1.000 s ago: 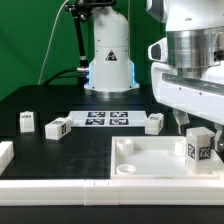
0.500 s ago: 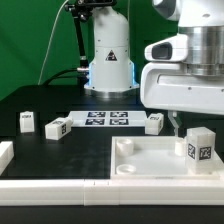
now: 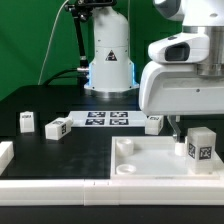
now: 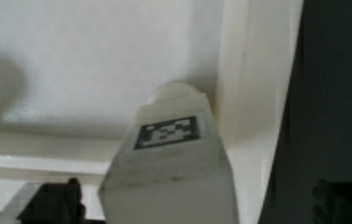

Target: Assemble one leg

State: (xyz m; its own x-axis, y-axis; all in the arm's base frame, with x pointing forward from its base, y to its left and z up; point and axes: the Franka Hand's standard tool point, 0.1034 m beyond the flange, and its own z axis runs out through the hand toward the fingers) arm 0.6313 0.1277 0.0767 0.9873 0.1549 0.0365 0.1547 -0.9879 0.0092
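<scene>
One leg (image 3: 200,143), a small white block with a black-and-white tag, stands upright at the right corner of the large white tray-like piece (image 3: 150,160). In the wrist view this leg (image 4: 169,150) sits between my fingers, with a gap on each side. My gripper (image 3: 190,124) (image 4: 199,205) is open, just above and around the leg's top. Two dark fingertips show beside the leg. Three more legs lie on the black table: one (image 3: 27,121), one (image 3: 57,127) and one (image 3: 153,122).
The marker board (image 3: 105,118) lies flat behind the tray-like piece. The robot's base (image 3: 108,60) stands at the back before a green screen. A white rim (image 3: 60,186) runs along the table's front, with a white block (image 3: 5,152) at the exterior view's left.
The arm's wrist has turned, staying at about the same height. The leg at the right corner stays upright in place.
</scene>
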